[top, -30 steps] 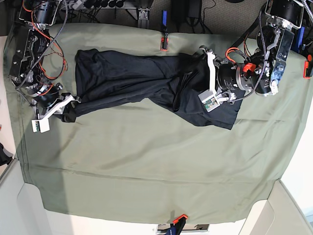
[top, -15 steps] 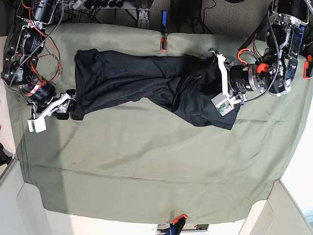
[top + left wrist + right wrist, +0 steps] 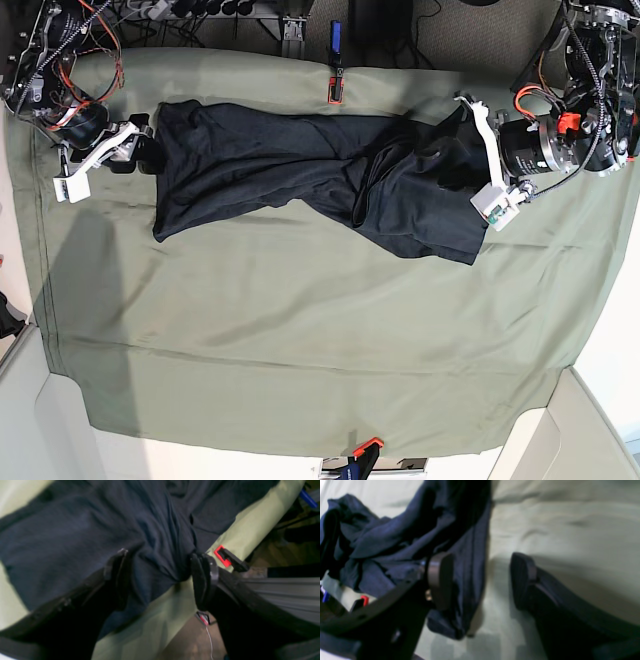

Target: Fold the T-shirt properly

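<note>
**Olive cloth, rumpled shirt: spread before folding**

Olive sheet (image 3: 300, 330) covering the whole table, clamped at the far edge by a red clip (image 3: 335, 92). Lying across the near half, the shirt (image 3: 300, 165): a long dark band, flattish toward the right arm's side, bunched and twisted toward the left arm's side.

Left gripper (image 3: 485, 160) at the bunched end, jaws wide apart and straddling a ridge of fabric in the wrist view; held above the cloth, not pinching it. Right gripper (image 3: 115, 150) just off the other end, jaws parted and empty, one finger (image 3: 440, 580) over the shirt's edge, the other over bare sheet.

Probably a flattening stage, with no fold begun. To do it well:
- Take one layer only at each end, close to a hem or corner, not a handful.
- Lift slightly, then draw the ends apart together to shake the twist out.
- Keep the sheet out of the pinch, or expect wrinkles underneath.
- Find the sleeves before any fold; hard to tell apart in the bunch for now.
</note>
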`<state>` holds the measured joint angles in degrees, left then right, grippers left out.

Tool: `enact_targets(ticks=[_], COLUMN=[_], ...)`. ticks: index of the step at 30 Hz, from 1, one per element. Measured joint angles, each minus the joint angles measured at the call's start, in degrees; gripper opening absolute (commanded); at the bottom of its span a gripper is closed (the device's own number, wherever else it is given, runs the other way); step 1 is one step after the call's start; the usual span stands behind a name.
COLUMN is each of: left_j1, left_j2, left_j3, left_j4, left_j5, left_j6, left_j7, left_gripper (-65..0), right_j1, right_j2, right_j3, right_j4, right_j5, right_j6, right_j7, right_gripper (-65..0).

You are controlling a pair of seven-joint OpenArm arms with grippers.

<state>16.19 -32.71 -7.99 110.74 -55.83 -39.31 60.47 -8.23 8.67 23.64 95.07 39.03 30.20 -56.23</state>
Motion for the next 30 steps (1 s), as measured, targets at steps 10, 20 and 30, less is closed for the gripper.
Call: enact_targets(ticks=[10, 20, 30], left_j1=[0.24, 0.61, 0.61], left_j2=[0.0, 0.0, 0.0], left_j3=[-0.24, -0.24, -0.24], left_j4=[0.2, 0.2, 0.2], left_j5=[-0.15, -0.15, -0.17], left_j6=[-0.02, -0.02, -0.02], left_j7=[0.61, 0.63, 1.11], left_gripper=[-25.0, -25.0, -25.0], right_j1=[0.28, 0.28, 1.57], right_j2=[-4.24, -5.86, -5.29], right_j3=[-5.77, -8.09, -8.17], right_j4=[-2.47, -2.47, -2.73], right_j5=[-0.28, -2.78, -10.6], right_j6=[0.0, 0.04, -0.15], right_j7=[2.93, 6.27, 9.09], right_gripper=[-28.8, -33.2, -65.0])
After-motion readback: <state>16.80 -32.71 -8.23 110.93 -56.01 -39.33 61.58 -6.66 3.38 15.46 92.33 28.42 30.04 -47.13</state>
